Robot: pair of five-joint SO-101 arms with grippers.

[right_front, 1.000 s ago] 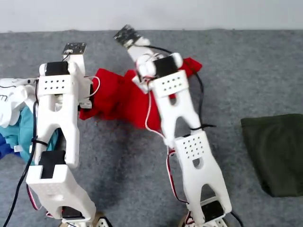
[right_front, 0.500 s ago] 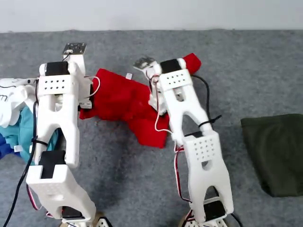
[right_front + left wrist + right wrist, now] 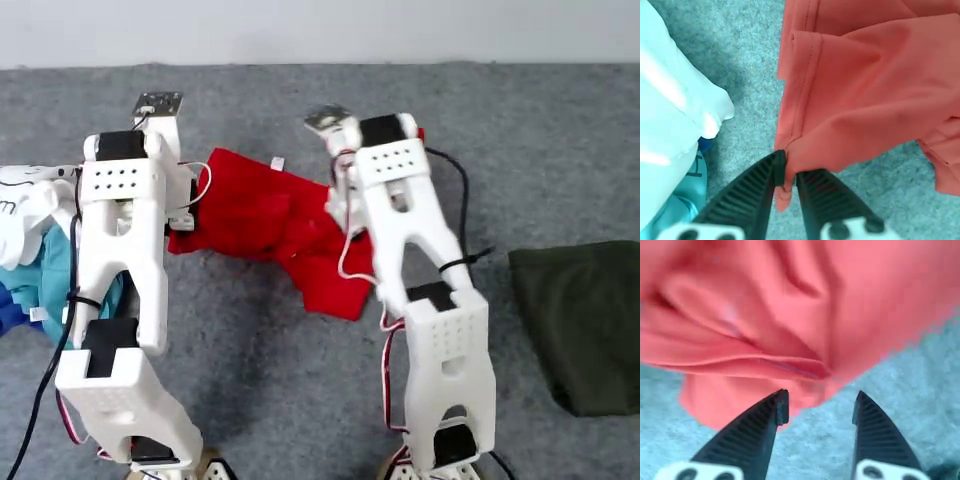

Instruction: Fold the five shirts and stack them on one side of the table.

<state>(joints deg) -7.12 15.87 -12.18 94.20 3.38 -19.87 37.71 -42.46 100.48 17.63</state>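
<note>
– Shirts first: where do they lie?
– The red shirt (image 3: 262,215) sprawls crumpled across the middle of the grey table (image 3: 540,140), between the two arms. A dark green shirt (image 3: 585,322) sits folded at the table's right edge, well apart from the red one. At the left edge lies a heap with a white shirt (image 3: 20,212) on top, a teal shirt (image 3: 52,280) under it and a bit of blue cloth (image 3: 8,312) beside that.
– What is the left gripper (image 3: 786,169) doing?
– It is clamped on the red shirt. Both black ribbed fingers (image 3: 752,187) pinch a hemmed corner of the cloth, and a small fold bulges out between them. The white shirt lies just beside that corner, with a strip of bare table between them.
– And the right gripper (image 3: 820,402)?
– It is released. Its fingers stand spread apart over a bunched edge of the red shirt, where the cloth meets the table, and nothing sits between them. I cannot tell whether the tips touch the cloth.
– How does that look from the high view?
– The right arm (image 3: 395,195) covers the red shirt's right part, and the left arm (image 3: 122,210) reaches down at its left end.
</note>
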